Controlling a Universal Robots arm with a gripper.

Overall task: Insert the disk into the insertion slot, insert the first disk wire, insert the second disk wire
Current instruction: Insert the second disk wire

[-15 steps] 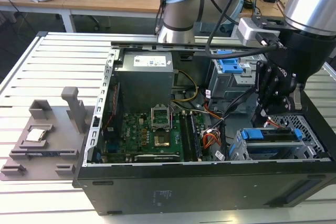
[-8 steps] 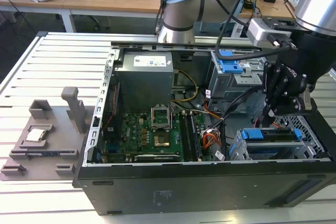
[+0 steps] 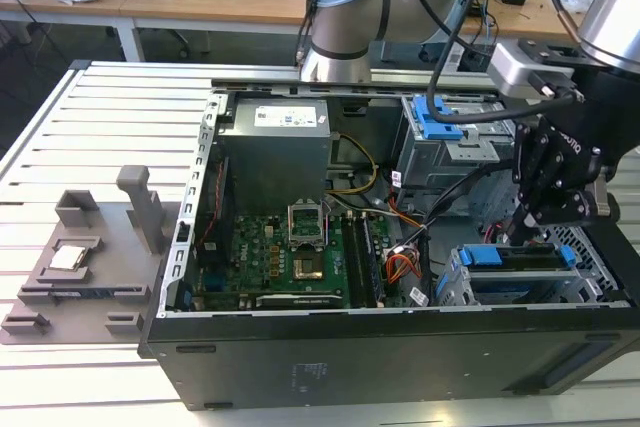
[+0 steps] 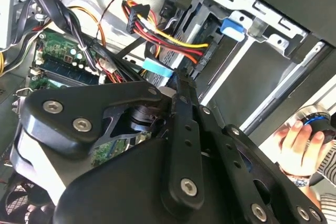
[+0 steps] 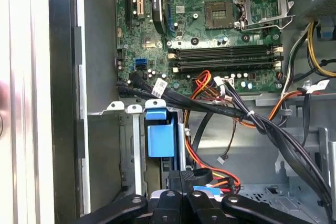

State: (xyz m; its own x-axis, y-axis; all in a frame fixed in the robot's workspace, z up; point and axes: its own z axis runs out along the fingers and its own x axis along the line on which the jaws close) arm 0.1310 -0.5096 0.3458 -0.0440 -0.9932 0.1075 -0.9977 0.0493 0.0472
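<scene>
A: Exterior view first, nearest things first. The front wall of the black computer case [image 3: 400, 367] is closest. Just behind it, at the exterior view's right, the disk [image 3: 520, 272] lies in its blue frame inside the insertion slot [image 3: 452, 287], the low grey metal bay. It looks seated, which I judge to mean step 1 is done.

B: And the gripper [image 3: 527, 225]?

A: It hangs right over the back edge of the disk, pointing down. In the second wrist view its fingers [image 4: 185, 114] appear drawn close together beside a light-blue tab, clear of a black plug [image 4: 181, 83] with red, yellow and black wires [image 4: 173, 43]. Whether they really pinch anything, I cannot tell.

B: Why there?

A: My guess is that the disk's sockets sit on that edge, so a wire plug has to come straight down onto it.

B: Room to move?

A: Tight. In the first wrist view a thick black cable bundle [image 5: 210, 109] crosses just beside the bay, and the bay's metal walls close in on both sides. Upward is open.

B: Farther back?

A: The green circuit board [image 3: 290, 247], then the taller grey cage [image 3: 440, 152] with a blue bracket [image 3: 435, 119], then the arm's base [image 3: 345, 17]. In the second wrist view, a person's hand [image 4: 299, 142] rests outside the case.
</scene>
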